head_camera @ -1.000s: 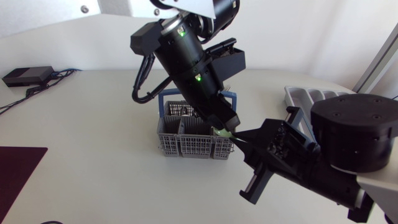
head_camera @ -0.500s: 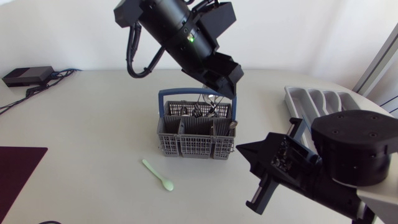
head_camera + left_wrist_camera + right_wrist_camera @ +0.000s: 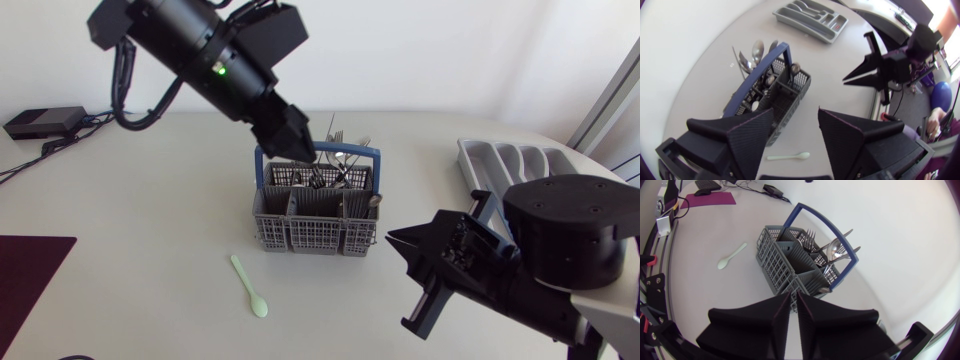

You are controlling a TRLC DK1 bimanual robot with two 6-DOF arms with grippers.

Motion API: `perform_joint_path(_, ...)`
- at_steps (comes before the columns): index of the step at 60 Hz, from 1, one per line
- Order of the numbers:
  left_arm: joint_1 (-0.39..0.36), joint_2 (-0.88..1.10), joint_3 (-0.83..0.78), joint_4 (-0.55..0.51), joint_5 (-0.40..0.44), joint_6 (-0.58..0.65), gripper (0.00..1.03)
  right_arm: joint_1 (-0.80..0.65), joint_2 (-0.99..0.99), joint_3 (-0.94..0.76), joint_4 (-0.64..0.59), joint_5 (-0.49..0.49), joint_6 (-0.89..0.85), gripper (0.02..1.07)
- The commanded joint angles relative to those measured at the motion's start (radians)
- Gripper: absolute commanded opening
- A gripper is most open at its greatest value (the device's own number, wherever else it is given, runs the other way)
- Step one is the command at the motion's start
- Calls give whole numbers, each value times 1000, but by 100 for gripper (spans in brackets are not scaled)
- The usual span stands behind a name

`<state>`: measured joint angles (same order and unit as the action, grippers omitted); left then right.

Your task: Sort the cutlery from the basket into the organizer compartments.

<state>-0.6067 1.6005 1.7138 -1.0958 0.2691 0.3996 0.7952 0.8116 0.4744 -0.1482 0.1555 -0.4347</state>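
Observation:
A pale green plastic spoon (image 3: pixel 248 286) lies flat on the table in front of the grey cutlery basket (image 3: pixel 310 236), left of its middle. Metal forks and spoons (image 3: pixel 335 168) stand in the basket's back compartments under the blue handle. My left gripper (image 3: pixel 298 146) hangs open and empty above the basket's back left corner. In the left wrist view the left gripper (image 3: pixel 796 114) frames bare table, with the spoon (image 3: pixel 788 156) under it and the basket (image 3: pixel 771 92) beside it. My right gripper (image 3: pixel 392 238) is shut and empty, level with the basket's right front corner. In the right wrist view the right gripper (image 3: pixel 794 300) points at the basket (image 3: pixel 790 262); the spoon (image 3: pixel 732 256) lies beyond.
The grey organizer tray (image 3: pixel 470 158) sits at the right back of the table, behind my right arm; it also shows as the organizer (image 3: pixel 790 19). A black box with cables (image 3: pixel 45 122) lies at the back left. A dark maroon mat (image 3: pixel 30 275) covers the left front corner.
My left gripper opened, rose and swung back to the left. The green spoon it held beside my right gripper fell onto the table in front of the basket. The right gripper stayed shut.

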Motion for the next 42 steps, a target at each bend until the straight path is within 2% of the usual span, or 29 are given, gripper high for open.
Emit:
perform_joint_path(1,38,-83,-149,24,-14,188,62,-36,-6,-28,-8,-24,16,36)
perform_joint_path(9,58,-206,-372,119,-50,390,63,-54,-8,-23,-22,-51,28,55)
perform_joint_path(13,71,-266,-487,201,-57,490,63,-54,-6,-23,-24,-51,28,62)
perform_joint_path(17,87,-286,-554,229,-67,561,63,-54,-5,-22,-28,-51,33,68)
perform_joint_path(30,131,-292,-727,309,-77,788,63,-50,1,-7,-48,-54,51,71)
perform_joint_path(42,101,-312,-910,453,-145,924,63,-51,1,-14,-51,-56,60,75)
